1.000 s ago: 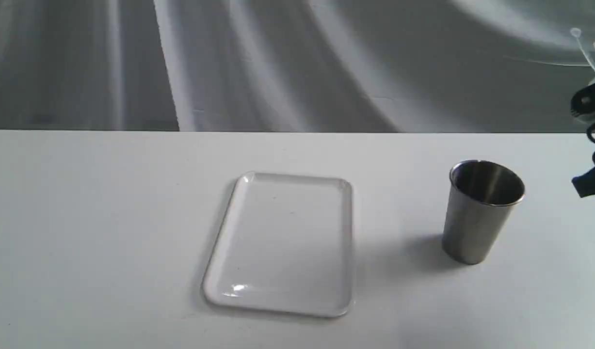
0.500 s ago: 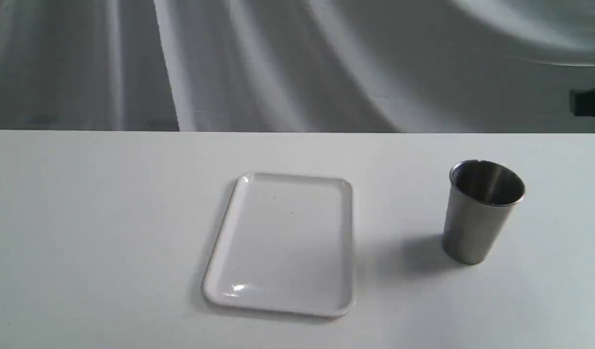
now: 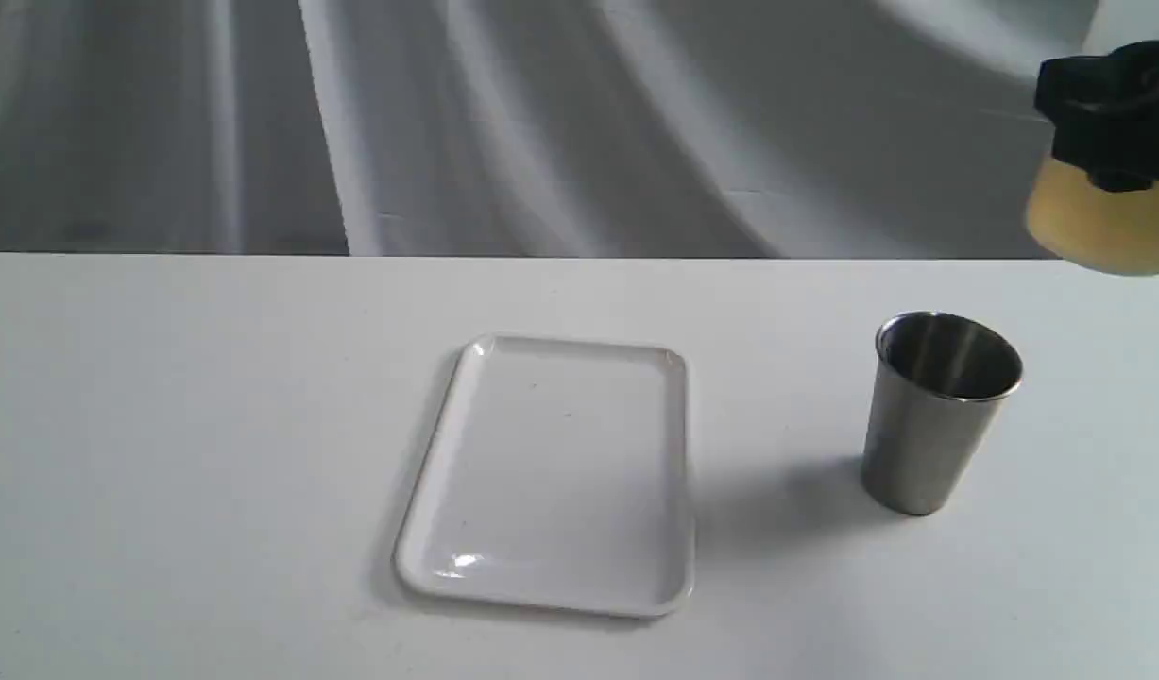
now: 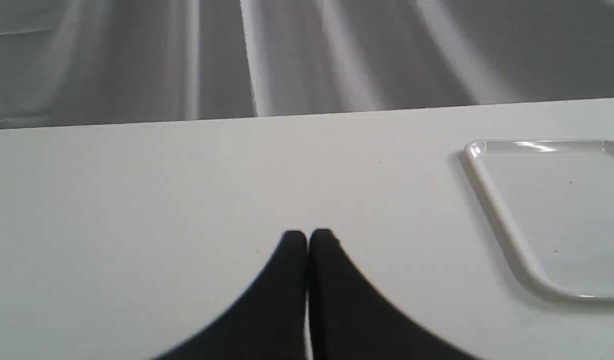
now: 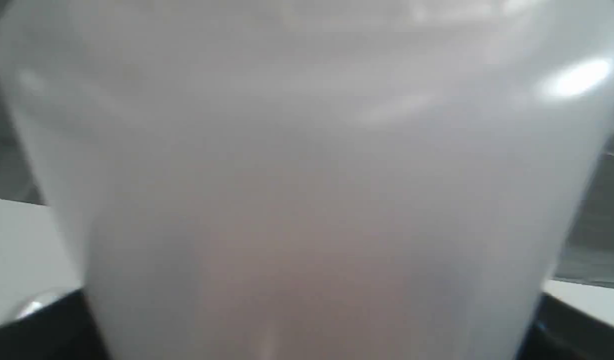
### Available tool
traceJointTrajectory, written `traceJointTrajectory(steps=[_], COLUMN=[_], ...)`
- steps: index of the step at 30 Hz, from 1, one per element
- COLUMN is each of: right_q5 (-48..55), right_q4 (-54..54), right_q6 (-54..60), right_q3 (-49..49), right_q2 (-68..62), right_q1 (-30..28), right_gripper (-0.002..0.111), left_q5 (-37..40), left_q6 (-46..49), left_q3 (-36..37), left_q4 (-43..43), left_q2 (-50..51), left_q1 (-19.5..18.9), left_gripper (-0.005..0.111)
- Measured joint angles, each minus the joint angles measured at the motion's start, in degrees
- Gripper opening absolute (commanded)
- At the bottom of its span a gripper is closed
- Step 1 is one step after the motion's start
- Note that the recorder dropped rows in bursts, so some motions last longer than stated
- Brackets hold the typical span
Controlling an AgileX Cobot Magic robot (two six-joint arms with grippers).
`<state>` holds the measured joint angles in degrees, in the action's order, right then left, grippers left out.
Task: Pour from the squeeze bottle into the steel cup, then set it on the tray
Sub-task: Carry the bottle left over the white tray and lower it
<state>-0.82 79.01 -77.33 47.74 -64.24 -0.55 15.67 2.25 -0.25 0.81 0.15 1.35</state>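
Observation:
The squeeze bottle (image 3: 1106,225) hangs in the air at the far right of the exterior view, above and right of the steel cup (image 3: 940,416). Amber liquid shows in its lower end. My right gripper (image 3: 1104,106) is shut on the squeeze bottle, whose upper part is cut off by the frame edge. In the right wrist view the translucent squeeze bottle (image 5: 307,165) fills the picture. The white tray (image 3: 551,472) lies flat at the table's middle with nothing on it. My left gripper (image 4: 308,239) is shut and holds nothing, well above the table, left of the tray (image 4: 493,200).
The white table (image 3: 163,425) ends at a straight far edge against a grey draped backdrop (image 3: 541,123). The cup stands upright, a hand's width right of the tray.
The right gripper and bottle slipped almost out of the exterior view, then came back higher and further left, with the amber end now showing above the cup's right side. Cup and tray are unmoved.

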Motion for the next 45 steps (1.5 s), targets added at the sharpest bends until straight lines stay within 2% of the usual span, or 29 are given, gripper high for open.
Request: traceJointTrajectory(steps=[6, 16, 25, 28, 34, 40, 45], right_q5=[-8.9, -9.7, -8.5, -5.7, -3.2, -6.2, -14.4], right_q4=[-8.7, -10.8, -16.7, -20.5, -30.3, -41.6, -50.5], right_q6=[1.5, 1.7, 2.6, 7.6, 26.2, 39.6, 50.4], right_q3=[0.0, 0.0, 0.0, 0.0, 0.0, 0.0, 0.0], right_q2=[0.1, 0.1, 0.1, -0.6, -4.9, -9.6, -13.5], right_q1=[0.0, 0.6, 12.5, 17.0, 22.7, 26.1, 27.7], right_gripper=[0.000, 0.000, 0.000, 0.000, 0.000, 0.000, 0.000], left_q5=[0.0, 0.0, 0.0, 0.0, 0.0, 0.0, 0.0], left_q6=[0.0, 0.0, 0.0, 0.0, 0.0, 0.0, 0.0], left_q3=[0.0, 0.0, 0.0, 0.0, 0.0, 0.0, 0.0], left_q4=[0.0, 0.0, 0.0, 0.0, 0.0, 0.0, 0.0], left_q2=[0.0, 0.0, 0.0, 0.0, 0.0, 0.0, 0.0], left_q1=[0.0, 0.0, 0.0, 0.0, 0.0, 0.0, 0.0], left_gripper=[0.000, 0.000, 0.000, 0.000, 0.000, 0.000, 0.000])
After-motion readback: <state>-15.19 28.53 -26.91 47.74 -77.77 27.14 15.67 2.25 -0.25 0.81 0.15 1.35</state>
